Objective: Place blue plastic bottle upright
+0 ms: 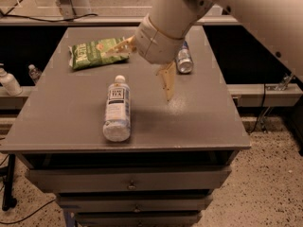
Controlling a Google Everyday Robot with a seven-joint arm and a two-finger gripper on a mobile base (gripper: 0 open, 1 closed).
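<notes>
The blue plastic bottle (117, 109) lies on its side on the grey table (199, 117), left of the middle. Its white cap points to the far side and its base points to the front edge. My gripper (137, 75) hangs above the table just right of the bottle's cap end and holds nothing. It is open, its two tan fingers spread wide: one points left over the green bag, the other (166, 82) points down to the table.
A green snack bag (97, 52) lies at the back left of the table. A silver-and-blue can (184, 60) lies at the back right, partly behind my arm. A white pump bottle (7, 82) and a small bottle (33, 72) stand on a lower ledge at left.
</notes>
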